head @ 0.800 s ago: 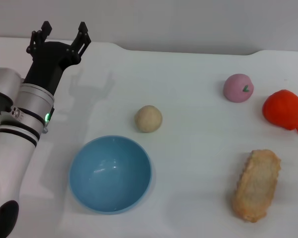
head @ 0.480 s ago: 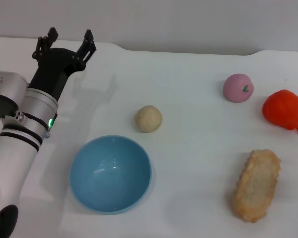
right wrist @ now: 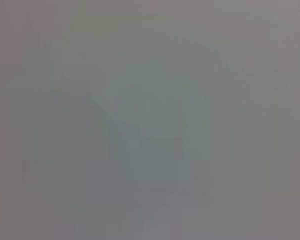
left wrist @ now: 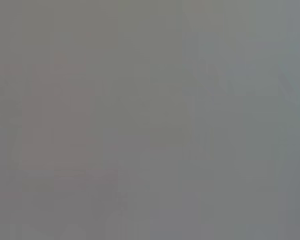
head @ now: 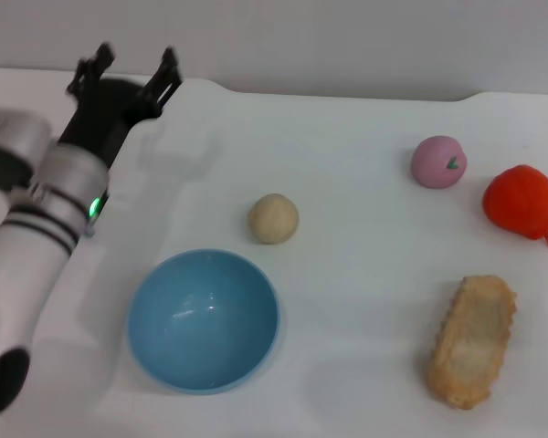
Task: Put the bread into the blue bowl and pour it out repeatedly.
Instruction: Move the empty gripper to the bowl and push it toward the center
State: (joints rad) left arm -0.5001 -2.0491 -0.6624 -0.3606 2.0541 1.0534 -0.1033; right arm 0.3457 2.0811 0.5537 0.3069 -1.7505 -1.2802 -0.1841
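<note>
Bread: the bread (head: 472,340) lies flat on the white table (head: 347,146) at the lower right of the head view, untouched and not yet in the bowl.
Bread's long axis: it runs nearly up-and-down the frame, its far end tipped a little to the right.
Blue bowl: the blue bowl (head: 204,319) sits upright and empty at the lower centre-left, well apart from the bread.
Left gripper: the left gripper (head: 128,71) hangs at the upper left of the frame, above the far edge of the table, its two black fingers spread apart with nothing between them.
Which way the bread lies from it: diagonally across the whole frame, toward the lower right, with a small beige ball (head: 273,218) in between.
Nearer arm: by my reading the right arm would be the closer one to the bread, but it does not show in the head view at all; the left arm sits far closer to the bowl.
Right gripper: not visible, so I cannot say how its fingers stand.
Bystanders: a pink ball (head: 438,161) and a red fruit (head: 521,201) lie at the upper right, beyond the bread.
Views compared: only the head view shows the layout; both wrist views are blank grey and add nothing.
</note>
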